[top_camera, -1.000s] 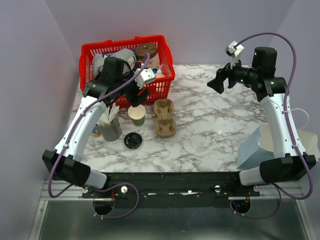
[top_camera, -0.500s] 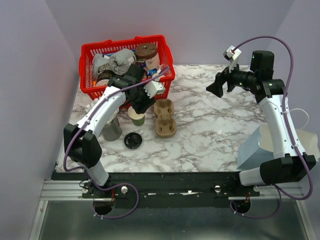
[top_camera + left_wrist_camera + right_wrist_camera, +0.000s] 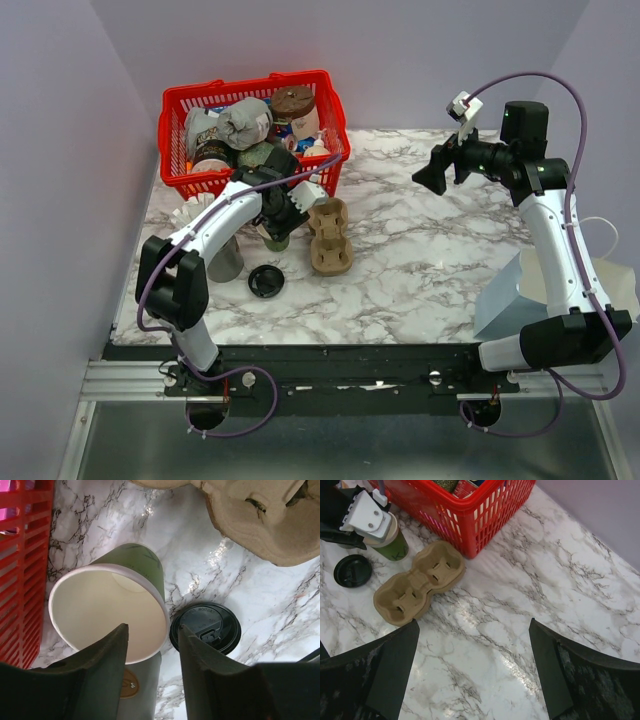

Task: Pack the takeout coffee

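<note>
Packing barely begun: small green paper cup stands uncapped on marble table, round black plastic lid at its 6 o'clock. Left gripper jaws straddle rim, seemingly unclamped; right gripper jaws released. Capping, loading remain.

Lab test cell; plain lilac walls

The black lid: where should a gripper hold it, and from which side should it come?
Pinch the lid across its outer rim, coming straight down. It lies flat and low on the table, so a sideways approach would probably find little to hold. The grey cup stands close beside it, so keep fingers off that side.
</note>
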You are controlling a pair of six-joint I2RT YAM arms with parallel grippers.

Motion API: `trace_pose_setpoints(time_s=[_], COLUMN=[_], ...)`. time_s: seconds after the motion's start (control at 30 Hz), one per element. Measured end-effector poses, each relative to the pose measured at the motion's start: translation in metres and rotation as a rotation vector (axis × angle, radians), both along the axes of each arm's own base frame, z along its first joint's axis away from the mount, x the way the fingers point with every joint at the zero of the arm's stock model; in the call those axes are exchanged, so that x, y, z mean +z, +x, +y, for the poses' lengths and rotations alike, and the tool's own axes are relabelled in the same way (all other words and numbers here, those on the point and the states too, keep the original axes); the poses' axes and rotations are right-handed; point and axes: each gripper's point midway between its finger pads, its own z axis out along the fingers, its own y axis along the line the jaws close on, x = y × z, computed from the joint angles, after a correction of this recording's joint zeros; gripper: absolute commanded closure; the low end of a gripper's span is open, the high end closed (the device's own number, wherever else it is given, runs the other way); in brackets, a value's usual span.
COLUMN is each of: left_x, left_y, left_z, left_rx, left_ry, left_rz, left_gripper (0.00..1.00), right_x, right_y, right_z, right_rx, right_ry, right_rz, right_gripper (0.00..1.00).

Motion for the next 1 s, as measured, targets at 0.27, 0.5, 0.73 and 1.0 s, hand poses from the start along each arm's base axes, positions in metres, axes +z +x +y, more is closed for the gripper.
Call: trace_pose_setpoints(time_s=[0.27, 0.5, 0.73, 1.0], left_x=[-0.002, -0.005, 0.007, 0.097], left_y=[0.004, 0.0, -0.014, -0.047], left_z=[-0.003, -0.004, -0.002, -0.054], left_rx=[0.011, 0.012, 0.005, -0.174], left_ry=[-0.008, -0.001, 0.003, -0.126], left_rz=[-0.016, 0.003, 0.034, -0.089], left_gripper=[0.82, 1.0, 1.0, 1.0], right_x=[0.0, -0.006, -0.007, -0.007], right_y=[0.0, -0.001, -0.001, 0.004], right_z=[0.0, 0.0, 0.0, -0.009], right_rx=[0.001, 0.0, 0.0, -0.098], right_ry=[0.0, -0.001, -0.001, 0.001], right_rz=[0.001, 0.016, 0.019, 0.05], right_gripper=[0.0, 0.0, 0.0, 0.0])
